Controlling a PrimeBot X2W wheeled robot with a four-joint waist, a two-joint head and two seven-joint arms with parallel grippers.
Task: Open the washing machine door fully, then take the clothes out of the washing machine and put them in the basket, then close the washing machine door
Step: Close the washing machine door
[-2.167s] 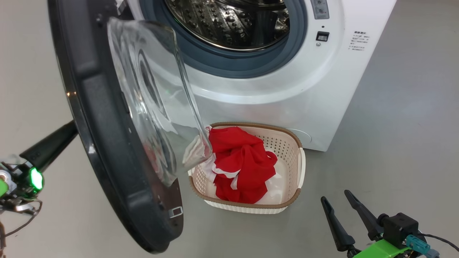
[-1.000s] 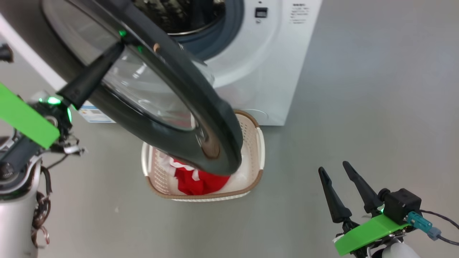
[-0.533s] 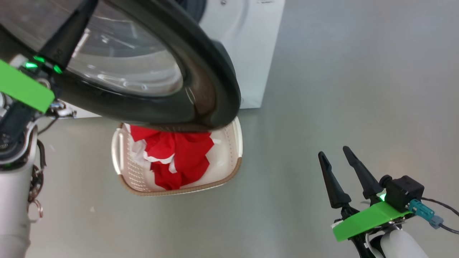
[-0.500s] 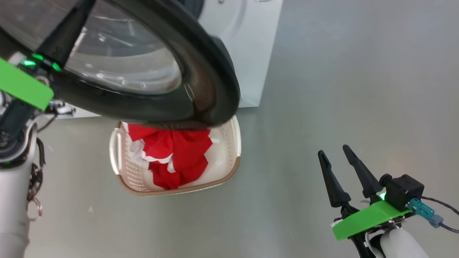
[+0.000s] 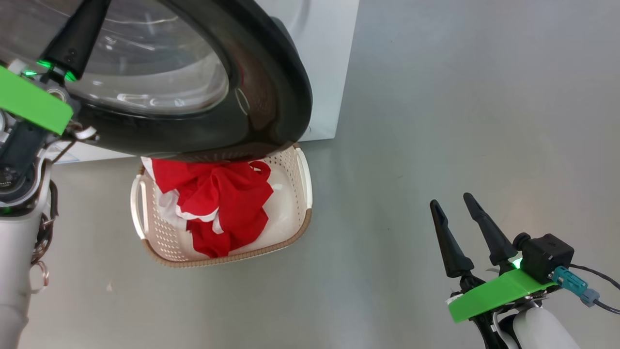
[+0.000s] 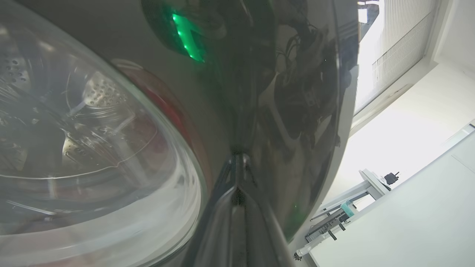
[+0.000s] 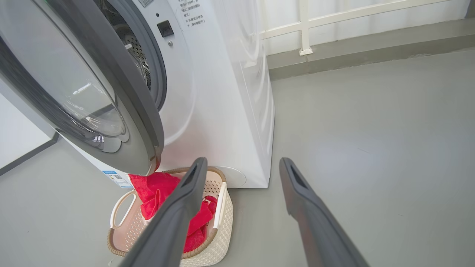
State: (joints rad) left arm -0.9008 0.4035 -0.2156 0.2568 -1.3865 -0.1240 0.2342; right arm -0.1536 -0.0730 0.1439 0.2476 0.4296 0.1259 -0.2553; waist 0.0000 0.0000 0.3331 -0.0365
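The door (image 5: 271, 87) has swung from wide open to mostly shut toward the machine (image 5: 322, 63), the left gripper (image 6: 237, 167) travelling with it, pressed on its outer face.

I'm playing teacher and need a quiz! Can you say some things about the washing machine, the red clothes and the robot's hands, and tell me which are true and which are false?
1. The red clothes lie in the basket. True.
2. The right hand is holding the clothes. False: it is open and empty, off to the side above the floor.
3. The washing machine door is shut all the way. False: the right wrist view shows a gap between it and the washing machine.
4. The left hand is shut, with its tips against the door's black rim. True.
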